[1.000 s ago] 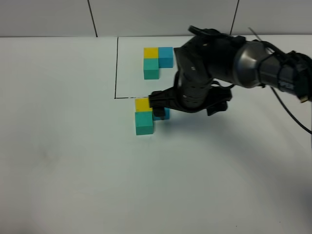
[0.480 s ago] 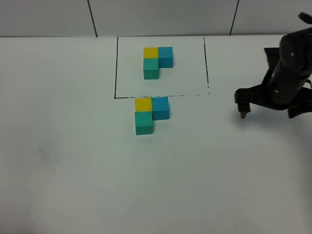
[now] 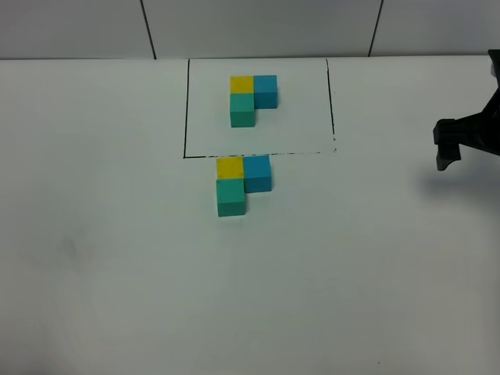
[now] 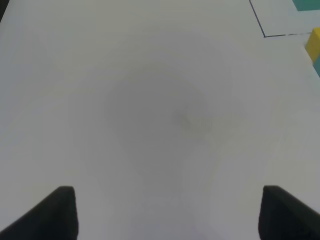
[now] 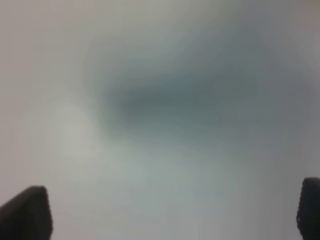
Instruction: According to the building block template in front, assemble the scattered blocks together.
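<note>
Matching template (image 3: pixel 252 100): blocks (image 3: pixel 241 183), R hand (image 3: pixel 469 142) empty.

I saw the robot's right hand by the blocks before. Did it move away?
Yes. The right hand has moved off to the right, past the black frame line, leaving the loose blocks behind.

A plain white desk (image 3: pixel 117 258) is seen. Toward its far side a black-lined rectangle (image 3: pixel 186 109) is marked, inside which the building block template (image 3: pixel 251 99) is laid. Just near of the rectangle's near line, the scattered blocks (image 3: pixel 241 183) are placed together in an L, touching one another.
</note>
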Robot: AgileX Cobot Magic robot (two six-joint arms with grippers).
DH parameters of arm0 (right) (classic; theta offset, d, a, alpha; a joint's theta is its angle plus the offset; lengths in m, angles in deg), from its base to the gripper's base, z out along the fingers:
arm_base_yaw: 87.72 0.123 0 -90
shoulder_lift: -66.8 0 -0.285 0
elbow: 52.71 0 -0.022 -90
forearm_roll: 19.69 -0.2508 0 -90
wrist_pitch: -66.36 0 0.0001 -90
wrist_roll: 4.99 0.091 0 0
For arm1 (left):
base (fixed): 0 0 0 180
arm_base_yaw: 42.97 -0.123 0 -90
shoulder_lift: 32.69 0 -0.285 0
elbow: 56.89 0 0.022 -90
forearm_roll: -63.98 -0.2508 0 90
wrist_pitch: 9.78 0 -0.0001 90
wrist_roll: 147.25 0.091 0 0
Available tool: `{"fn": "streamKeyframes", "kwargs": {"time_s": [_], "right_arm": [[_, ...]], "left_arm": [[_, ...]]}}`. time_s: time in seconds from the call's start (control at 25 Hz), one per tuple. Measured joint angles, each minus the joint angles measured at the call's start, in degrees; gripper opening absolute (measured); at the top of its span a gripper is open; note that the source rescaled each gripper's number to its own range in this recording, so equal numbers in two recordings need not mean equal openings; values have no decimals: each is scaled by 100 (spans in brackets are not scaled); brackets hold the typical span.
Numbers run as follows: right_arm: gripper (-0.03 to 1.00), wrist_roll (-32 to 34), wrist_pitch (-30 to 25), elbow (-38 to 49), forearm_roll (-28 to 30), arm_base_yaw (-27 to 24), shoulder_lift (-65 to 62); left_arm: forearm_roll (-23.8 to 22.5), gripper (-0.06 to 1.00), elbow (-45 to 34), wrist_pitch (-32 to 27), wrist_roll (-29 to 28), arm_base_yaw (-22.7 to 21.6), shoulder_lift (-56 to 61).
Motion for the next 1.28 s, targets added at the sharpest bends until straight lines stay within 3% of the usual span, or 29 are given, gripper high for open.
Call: {"fn": "streamKeyframes", "kwargs": {"time_s": [0.48,0.96,1.28], "right_arm": [[100,-176,-77,1840,-43,0,-2792],[100,-170,-1127,3148,-56,43,-6306],[100,-260,-1278,3873,-90,43,-8305]], "left_arm": [[0,67,0,0,0,0,0],[0,67,0,0,0,0,0],[0,67,0,0,0,0,0]]}}
